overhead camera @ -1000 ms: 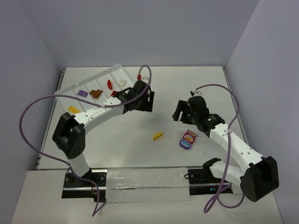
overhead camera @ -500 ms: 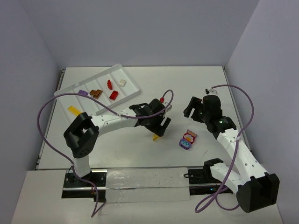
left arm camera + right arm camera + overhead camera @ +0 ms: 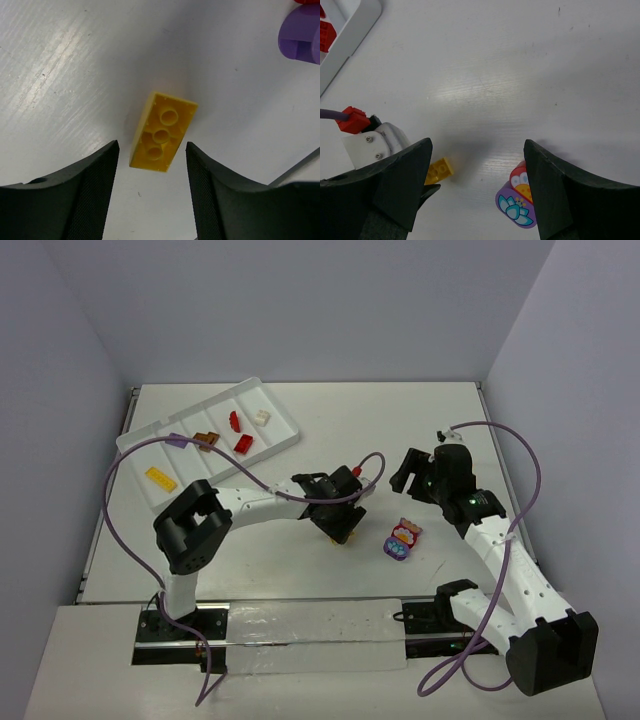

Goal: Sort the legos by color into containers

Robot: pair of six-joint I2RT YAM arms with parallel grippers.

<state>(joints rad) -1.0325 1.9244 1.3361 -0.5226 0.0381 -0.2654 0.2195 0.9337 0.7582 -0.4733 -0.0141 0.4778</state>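
A yellow lego (image 3: 162, 132) lies flat on the table, studs down. My left gripper (image 3: 151, 156) is open just above it, one finger on each side of its near end, not touching. In the top view this gripper (image 3: 338, 526) covers most of the brick. A purple and red lego cluster (image 3: 402, 538) lies to the right, also in the right wrist view (image 3: 520, 200). My right gripper (image 3: 476, 165) is open and empty, above the table (image 3: 404, 472). The white tray (image 3: 203, 476) at far left holds yellow (image 3: 158, 477), purple (image 3: 178, 440), brown (image 3: 207, 440), red (image 3: 243, 443) and white (image 3: 262, 417) legos.
The left arm (image 3: 260, 502) stretches across the table's middle from the left. A purple cable (image 3: 120, 500) loops over the tray's near side. The right arm's cable (image 3: 520, 455) arcs near the right edge. Walls close in the table on three sides.
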